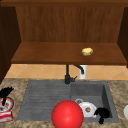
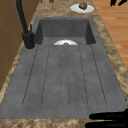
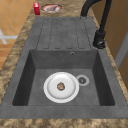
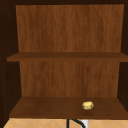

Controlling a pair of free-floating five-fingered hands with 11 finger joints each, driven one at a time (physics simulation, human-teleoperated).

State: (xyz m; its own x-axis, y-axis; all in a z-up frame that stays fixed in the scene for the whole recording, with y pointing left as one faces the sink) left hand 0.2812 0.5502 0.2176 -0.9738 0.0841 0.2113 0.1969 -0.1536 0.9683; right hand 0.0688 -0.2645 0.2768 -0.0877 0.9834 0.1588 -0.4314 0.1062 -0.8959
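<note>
Right hand (image 1: 102, 113) sits at the sink basin's front-right corner, roughly 4 o'clock from the white plate (image 1: 87, 109). Fingers look curled and bunched, gripping nothing as far as I can tell, just beside the plate's rim. The plate lies flat on the basin floor by the drain (image 3: 82, 80), with a small brown bit (image 3: 60, 86) at its centre.

Left hand (image 1: 5, 94) hovers over a patterned plate (image 1: 7, 105) on the counter at far 9 o'clock, fingers extended forward, loose, holding nothing; red box (image 1: 6, 116) just in front of it.

Risk, as I judge it: the plate lies flat against the floor, so curled fingers may skate it sideways and tip the morsel off (basin wall (image 1: 110, 100) close on the right cramps the approach).

Around: big red ball (image 1: 67, 114) at 6 o'clock, overlapping the plate's left edge in the front view; black faucet (image 1: 68, 75) at 12; yellowish lump (image 1: 87, 51) on the cabinet shelf (image 1: 50, 53) above.
</note>
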